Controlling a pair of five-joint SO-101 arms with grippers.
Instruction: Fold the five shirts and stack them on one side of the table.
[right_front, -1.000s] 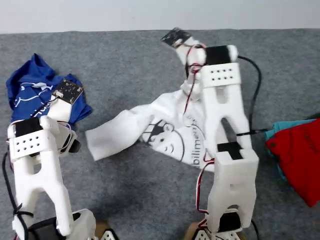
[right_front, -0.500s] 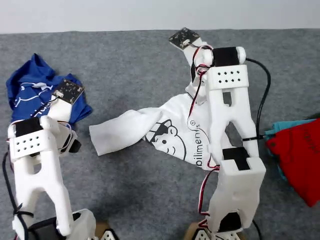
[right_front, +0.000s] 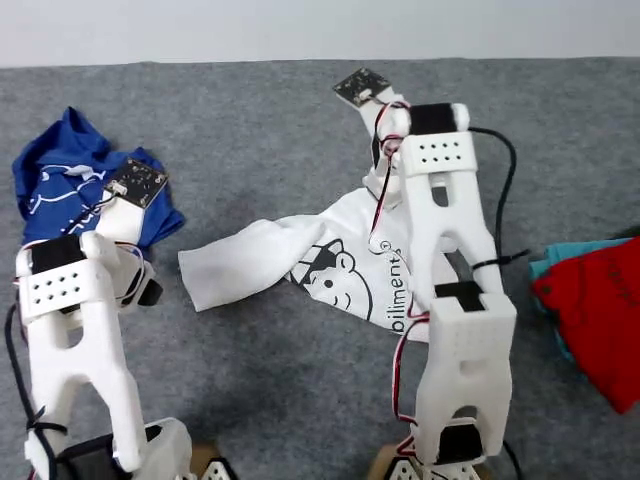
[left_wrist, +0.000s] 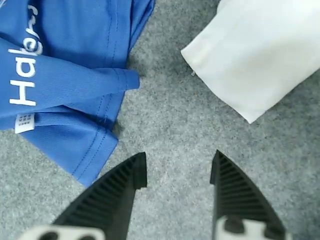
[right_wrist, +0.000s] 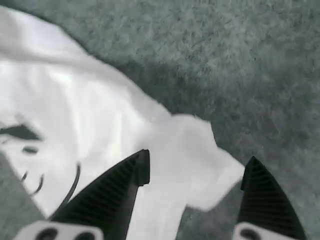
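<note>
Right gripper (right_wrist: 197, 165) hangs wide open and empty over the far edge of the white shirt (right_wrist: 100, 115) — it stretches sideways, sleeve (left_wrist: 260, 55) ending near the left gripper (left_wrist: 178, 162), also open, empty.

The left arm (right_front: 72, 340) and right arm (right_front: 450, 270) are chunky white plastic shells with rows of small holes, black servo blocks (right_front: 434, 118), red, white and black cables (right_front: 381, 205), dark square wrist boards (right_front: 137, 181) and black ridged gripper fingers (left_wrist: 120, 185).
</note>
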